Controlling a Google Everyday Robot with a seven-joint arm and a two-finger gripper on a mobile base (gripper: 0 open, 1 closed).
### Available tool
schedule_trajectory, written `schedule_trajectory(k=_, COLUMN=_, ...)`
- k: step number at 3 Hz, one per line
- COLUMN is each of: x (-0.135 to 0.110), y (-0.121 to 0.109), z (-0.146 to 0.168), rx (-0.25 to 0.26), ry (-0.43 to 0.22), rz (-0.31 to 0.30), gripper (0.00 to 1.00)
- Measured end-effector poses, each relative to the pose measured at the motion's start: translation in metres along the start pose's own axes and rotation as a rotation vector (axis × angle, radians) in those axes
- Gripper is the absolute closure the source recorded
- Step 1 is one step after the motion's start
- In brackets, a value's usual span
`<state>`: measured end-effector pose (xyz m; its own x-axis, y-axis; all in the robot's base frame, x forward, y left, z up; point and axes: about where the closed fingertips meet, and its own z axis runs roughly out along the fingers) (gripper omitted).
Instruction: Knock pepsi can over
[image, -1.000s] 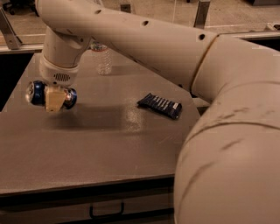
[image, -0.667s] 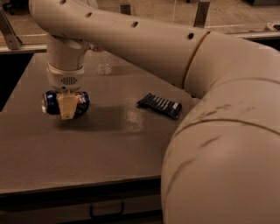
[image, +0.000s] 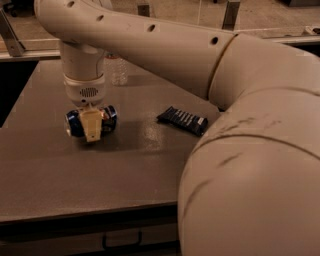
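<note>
At table (image: 150, 170) left side | gripper (image: 91, 128) fingers opening around pepsi can (image: 74, 124), can lying sideways | risk: on release, round can rolls toward the table's near-left edge

The pepsi can (image: 75, 124) lies on its side on the left part of the grey table (image: 125, 180). The pincer (image: 91, 131) hangs straight down over the can's middle, covering it. A dark snack wrapper (image: 182, 120) lies flat to the right, apart. A clear water bottle (image: 119, 70) stands behind, partly hidden by the arm (image: 160, 45).
</note>
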<state>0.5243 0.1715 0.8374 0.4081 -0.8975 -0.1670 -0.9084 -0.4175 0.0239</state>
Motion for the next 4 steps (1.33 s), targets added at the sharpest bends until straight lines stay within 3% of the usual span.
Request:
schedule_trajectory(k=1, x=0.019, y=0.011, z=-0.004, rx=-0.049, ry=0.069, rz=0.021, gripper=0.13)
schedule_trajectory(k=2, x=0.03, y=0.017, z=-0.007, rx=-0.068, ry=0.102, rz=0.036, gripper=0.0)
schedule_trajectory(k=3, x=0.039, y=0.021, z=-0.012, rx=-0.055, ry=0.116, rz=0.063, gripper=0.0)
schedule_trajectory(k=4, x=0.06, y=0.026, z=-0.031, rx=-0.003, ry=0.077, rz=0.141, gripper=0.0)
